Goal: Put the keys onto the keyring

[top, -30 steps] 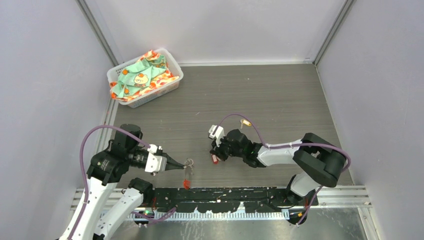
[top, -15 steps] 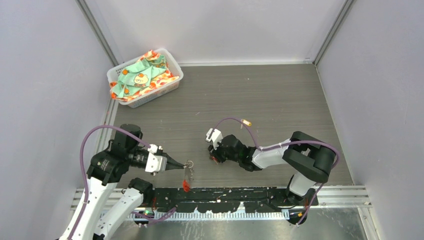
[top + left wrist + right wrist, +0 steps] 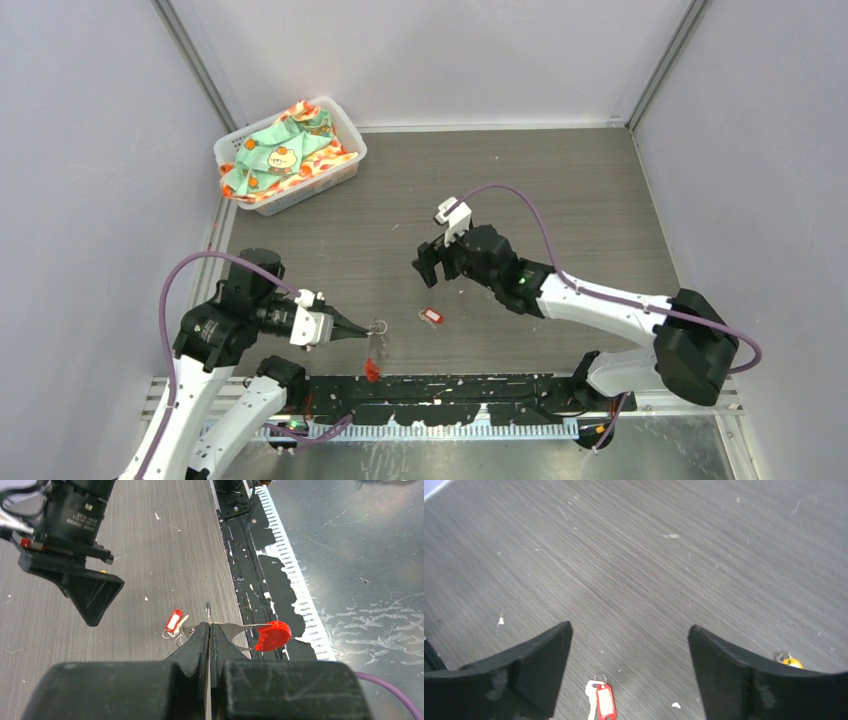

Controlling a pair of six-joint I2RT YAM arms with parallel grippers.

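Left gripper is clamped on the keyring. Right gripper, spread wide and empty, hovers above the red key. The yellow key seems to lie beside its right finger. Pickup step: next, drop down, pinch the red key, then carry it ringward.

Right gripper had been down at the table, clamped on the red key; it let go, jaws spread wide with nothing between them, and lifted away toward the far side. Red key ended up lying alone on the table, apart from the gripper. Right arm stretched out from its folded pose, elbow swung out to the right. Yellow key, earlier in plain sight past the arm, got covered by it from above and showed only in the right wrist view, just beside one finger
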